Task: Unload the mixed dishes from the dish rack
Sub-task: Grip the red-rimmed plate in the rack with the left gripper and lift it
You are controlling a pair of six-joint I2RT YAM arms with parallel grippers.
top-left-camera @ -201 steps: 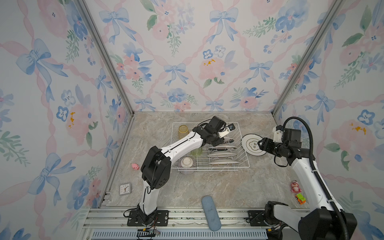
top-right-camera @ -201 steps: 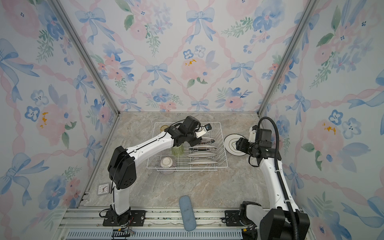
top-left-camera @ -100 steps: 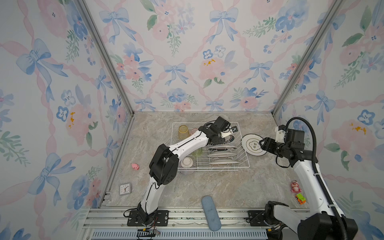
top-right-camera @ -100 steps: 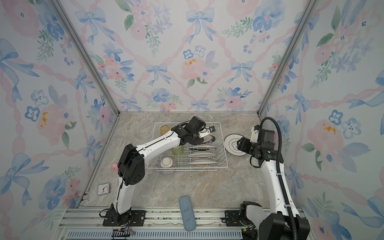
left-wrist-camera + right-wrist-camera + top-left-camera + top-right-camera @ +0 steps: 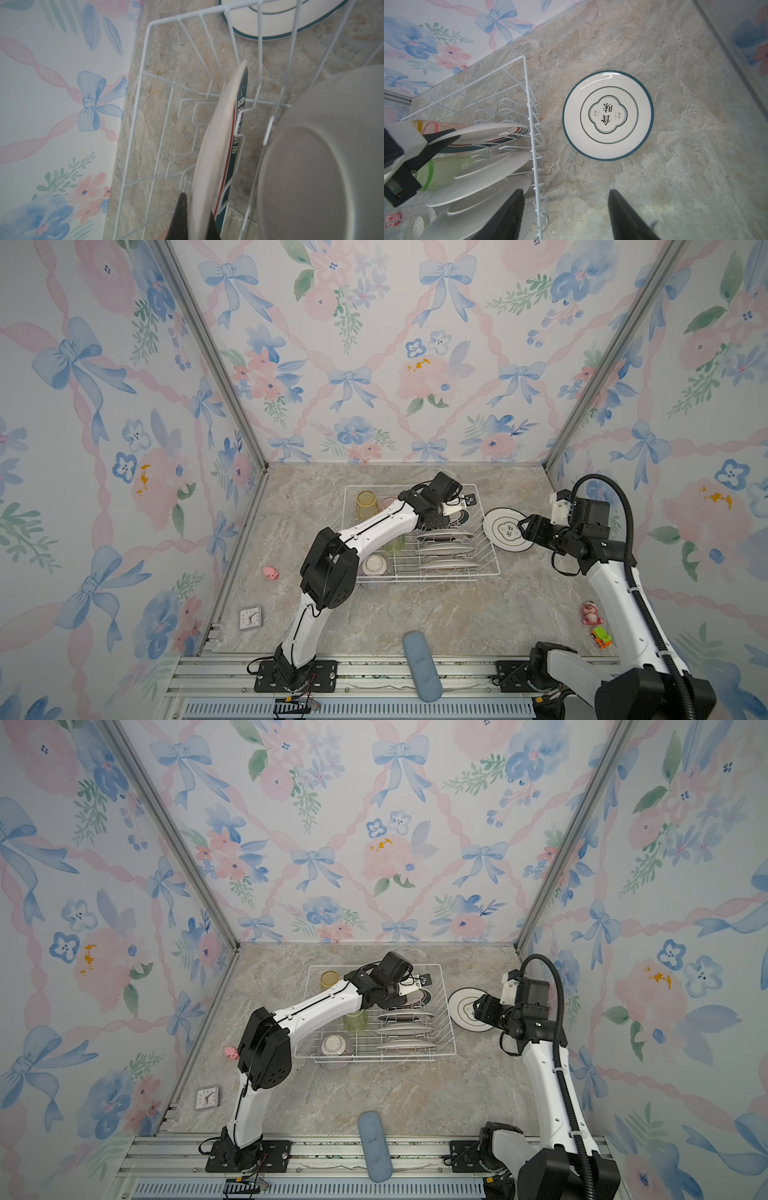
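Left gripper point(image 5: 450, 138) clamps the rearmost teal-rimmed plate point(image 5: 216, 145) by its rim in the dish rack point(image 5: 133, 116): stiff, slick, breakable (hold the top edge only); right gripper point(image 5: 564, 193) gapes beside the rack.

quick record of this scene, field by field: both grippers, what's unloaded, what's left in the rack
left gripper: shut on the farthest plate, which stands in the dish rack
right gripper: open, holding nothing
unloaded: one flat plate on the table, right of the rack
left in rack: three more plates, upside-down bowl, yellow tumbler, pink tumbler, green tumbler
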